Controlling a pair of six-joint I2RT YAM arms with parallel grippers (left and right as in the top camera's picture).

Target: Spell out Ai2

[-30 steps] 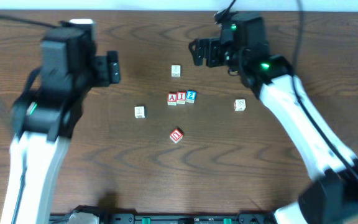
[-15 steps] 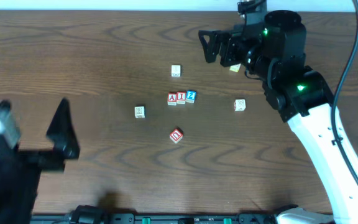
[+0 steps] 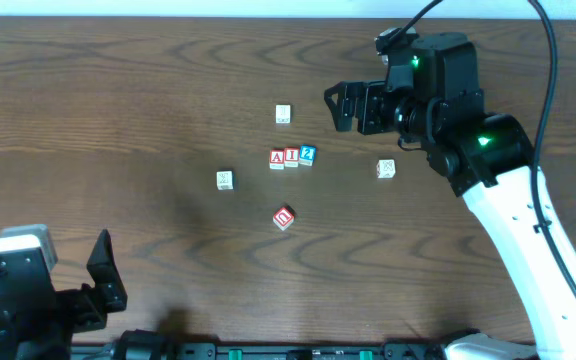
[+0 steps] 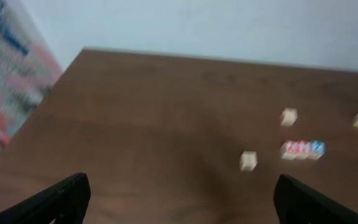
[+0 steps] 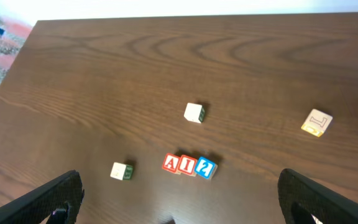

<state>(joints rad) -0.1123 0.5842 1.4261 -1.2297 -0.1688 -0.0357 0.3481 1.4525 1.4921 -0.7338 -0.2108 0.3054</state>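
The red "A" cube (image 3: 277,158), the red "I" cube (image 3: 292,157) and the blue "2" cube (image 3: 308,154) stand touching in a row at the table's middle, reading A I 2. The right wrist view shows the same row: A (image 5: 170,163), I (image 5: 187,165), 2 (image 5: 206,168). The row is a blur in the left wrist view (image 4: 302,149). My right gripper (image 3: 340,108) is open and empty, hovering behind and to the right of the row. My left gripper (image 3: 106,282) is open and empty, far off at the front left.
A red cube with a rounder character (image 3: 284,217) lies in front of the row. White cubes lie behind it (image 3: 283,114), to its left (image 3: 225,180) and to its right (image 3: 386,168). A cream cube (image 5: 316,122) lies at the right in the right wrist view.
My left arm has swung from the back left down to the front left corner. My right gripper has shifted a little forward. The cubes have not moved.
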